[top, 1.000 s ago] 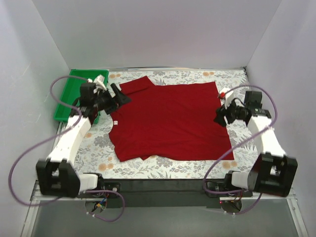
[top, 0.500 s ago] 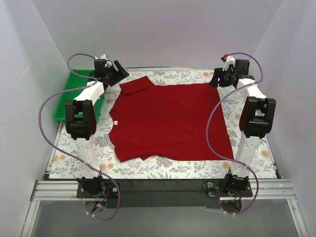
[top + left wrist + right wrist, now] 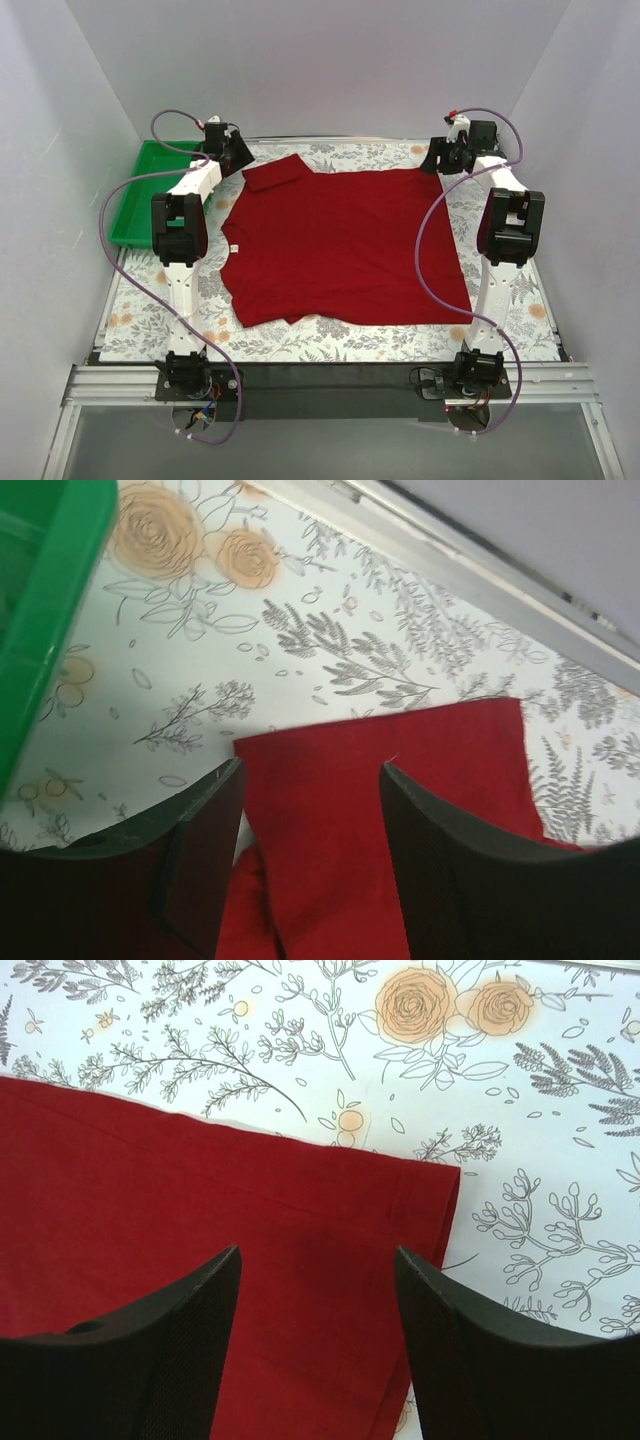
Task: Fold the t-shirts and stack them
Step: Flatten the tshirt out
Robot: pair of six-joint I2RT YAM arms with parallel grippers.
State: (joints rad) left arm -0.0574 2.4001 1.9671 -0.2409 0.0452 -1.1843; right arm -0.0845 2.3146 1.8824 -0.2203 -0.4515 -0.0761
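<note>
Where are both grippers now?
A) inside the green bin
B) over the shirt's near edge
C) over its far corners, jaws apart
C: wrist views show the left gripper and right gripper open, each above a far corner of the t-shirt.

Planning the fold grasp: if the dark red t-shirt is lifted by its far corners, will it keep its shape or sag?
Probably sag: the dark red t-shirt lies flat as thin cloth, so the unheld middle would likely droop. Likely light for its spread. Pushed, it would probably bunch, as the rumpled near hem suggests.
</note>
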